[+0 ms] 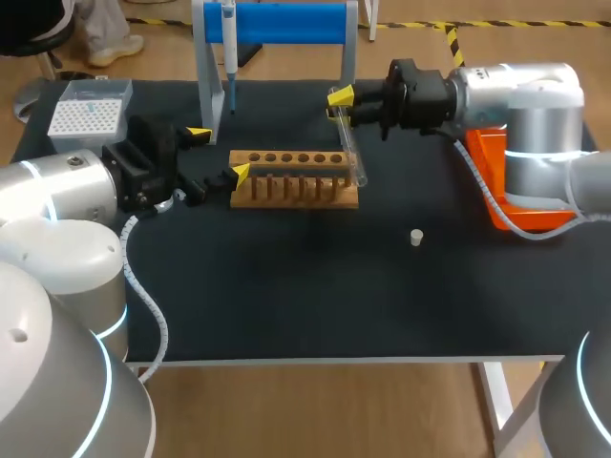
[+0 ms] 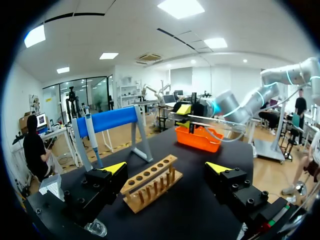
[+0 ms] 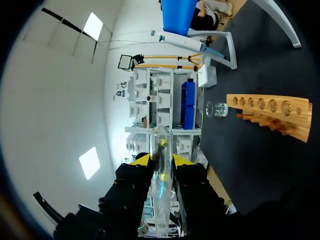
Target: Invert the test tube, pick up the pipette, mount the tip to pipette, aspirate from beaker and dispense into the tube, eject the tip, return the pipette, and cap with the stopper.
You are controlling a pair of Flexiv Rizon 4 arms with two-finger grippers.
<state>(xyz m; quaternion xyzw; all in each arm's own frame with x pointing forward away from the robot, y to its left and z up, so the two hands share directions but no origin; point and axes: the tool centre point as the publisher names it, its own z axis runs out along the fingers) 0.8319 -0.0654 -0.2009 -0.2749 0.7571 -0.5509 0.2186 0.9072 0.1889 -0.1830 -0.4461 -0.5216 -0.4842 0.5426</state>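
At the desk's (image 1: 286, 296) far middle, a wooden rack (image 1: 294, 178) with one row of round holes is standing. A clear test tube (image 1: 348, 143) is leaning over its right end, held in the air well above the rack. The tube's contents cannot be made out. The right gripper (image 1: 342, 103) is reaching in from the right, level above the desk, with its fingers clamped on the tube's upper part. In the right wrist view the tube (image 3: 161, 190) is running lengthwise between the two yellow tips of the right gripper (image 3: 161, 160).

The left gripper (image 1: 219, 154) is held high just left of the rack, fingers wide apart and gripping nothing. In the left wrist view the rack (image 2: 150, 182) is showing ahead of that gripper (image 2: 166, 167), between its tips. A small glass beaker (image 2: 95, 227) is sitting under the left fingers.

A pipette (image 1: 229, 48) is hanging on the blue stand (image 1: 277, 24) behind the rack. A tip box (image 1: 86, 113) is resting at the far left, an orange bin (image 1: 496, 181) at the right, and a small stopper (image 1: 416, 237) is standing alone on the desk, well apart from the rack.
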